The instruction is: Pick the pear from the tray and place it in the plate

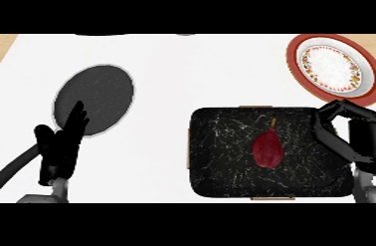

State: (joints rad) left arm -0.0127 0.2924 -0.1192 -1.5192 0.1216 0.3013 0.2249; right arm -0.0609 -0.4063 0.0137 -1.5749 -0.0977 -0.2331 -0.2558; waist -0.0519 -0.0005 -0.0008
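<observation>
White, smooth counter top (183, 75) fills your view, with a strip of pale wood at its far left corner. Your dark red pear (267, 148) lies near the middle of the rectangular black speckled tray (220, 165), stem pointing away from you. The round white plate with a red rim (332, 65) sits beyond the tray's right corner, apart from it. A dark grey frying pan (95, 98) lies at left. Your left hand (60, 145) rests upright with straight fingers, holding nothing. Your right hand (345, 133) sits over the tray's right edge, fingers bent but parted, gripping nothing
</observation>
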